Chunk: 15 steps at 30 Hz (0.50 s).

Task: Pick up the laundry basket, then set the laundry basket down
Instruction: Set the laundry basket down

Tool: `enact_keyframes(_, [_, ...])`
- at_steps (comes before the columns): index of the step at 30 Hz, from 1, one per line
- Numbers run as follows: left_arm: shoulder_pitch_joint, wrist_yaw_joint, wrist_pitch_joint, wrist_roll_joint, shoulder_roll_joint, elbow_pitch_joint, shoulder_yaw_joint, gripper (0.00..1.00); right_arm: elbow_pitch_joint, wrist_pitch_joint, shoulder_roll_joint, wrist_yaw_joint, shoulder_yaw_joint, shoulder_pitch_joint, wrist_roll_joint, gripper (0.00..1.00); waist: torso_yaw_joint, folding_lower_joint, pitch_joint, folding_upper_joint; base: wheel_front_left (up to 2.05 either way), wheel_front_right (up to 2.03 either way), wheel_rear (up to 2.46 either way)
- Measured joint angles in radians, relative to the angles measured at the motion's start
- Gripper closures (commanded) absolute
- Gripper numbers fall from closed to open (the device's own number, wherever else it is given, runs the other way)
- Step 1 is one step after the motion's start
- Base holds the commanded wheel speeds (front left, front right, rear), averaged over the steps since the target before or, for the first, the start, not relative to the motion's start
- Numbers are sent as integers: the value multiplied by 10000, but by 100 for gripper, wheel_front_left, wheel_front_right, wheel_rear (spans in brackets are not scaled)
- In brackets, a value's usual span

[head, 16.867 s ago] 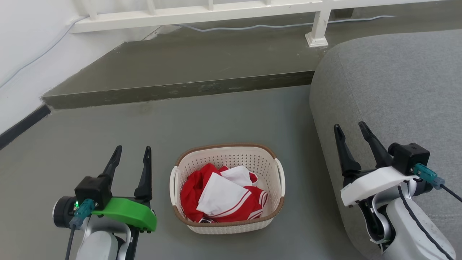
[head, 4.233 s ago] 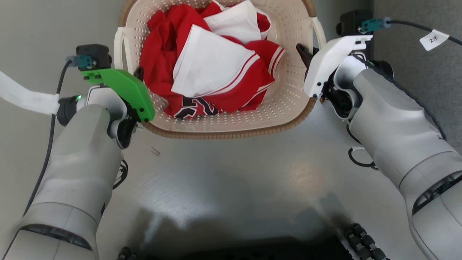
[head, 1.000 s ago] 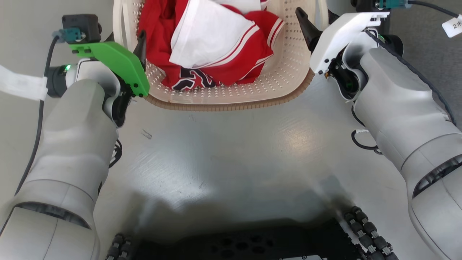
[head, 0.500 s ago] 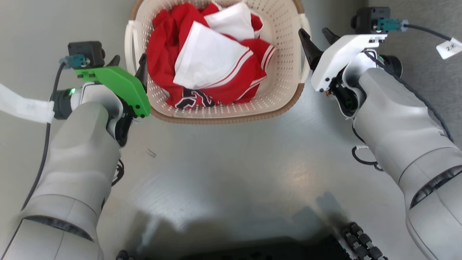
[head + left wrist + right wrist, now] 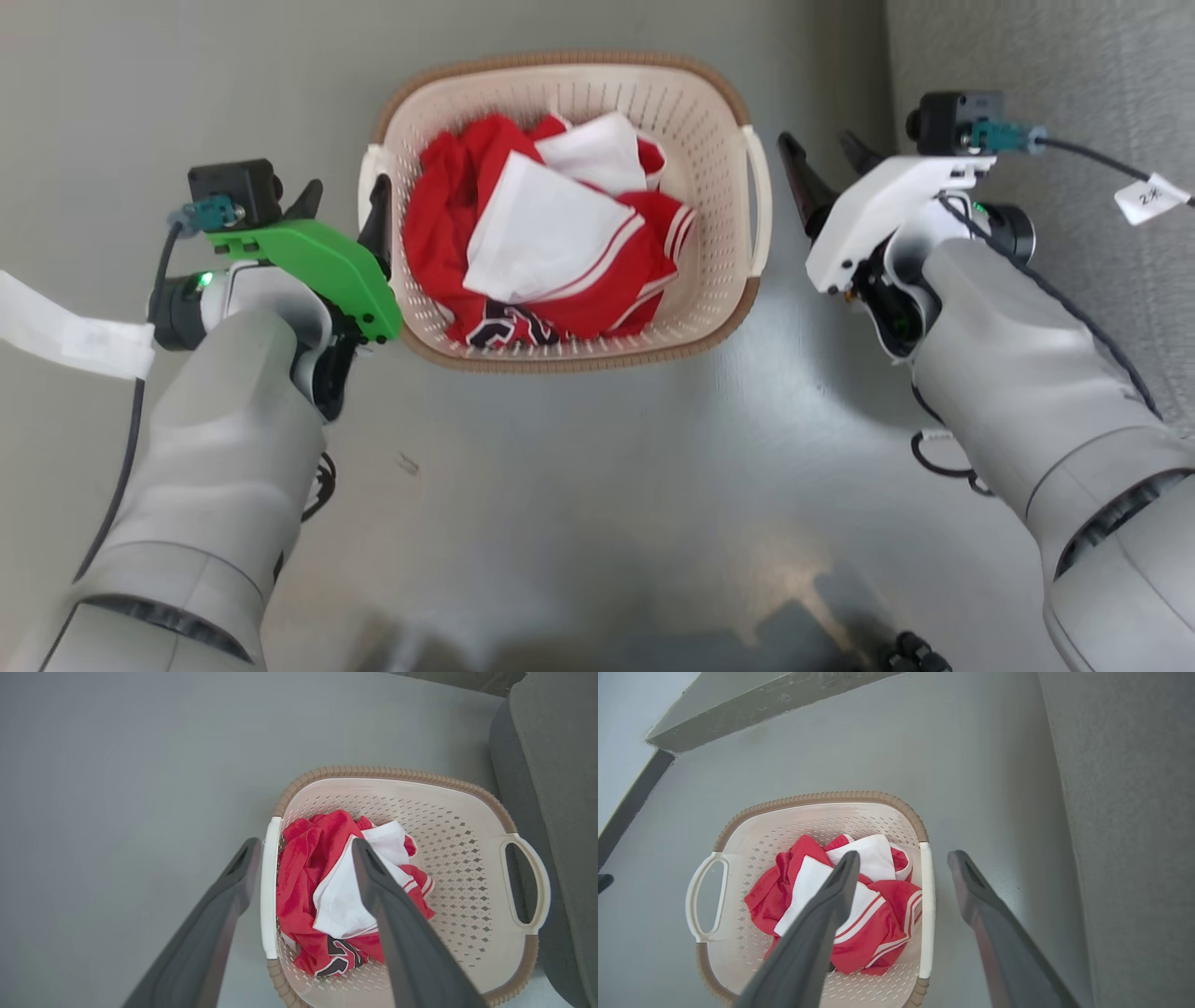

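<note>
The basket [image 5: 560,60] sits on the grey floor [image 5: 579,485] between the grippers, red and white clothes [image 5: 551,243] inside. The left gripper [image 5: 344,187] is spread wide, fingers either side of the left handle [image 5: 270,886]. The right gripper [image 5: 820,142], also wide and empty, is just beside the right handle [image 5: 761,201], near the sofa [image 5: 1074,47]
</note>
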Motion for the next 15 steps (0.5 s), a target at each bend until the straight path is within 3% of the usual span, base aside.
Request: enact_keyframes(15, [1241, -4, -178, -102, 245, -1037, -6, 0, -403, -272, -71, 4, 73, 945, -153, 0, 80, 0, -1935, 0, 0, 0, 0])
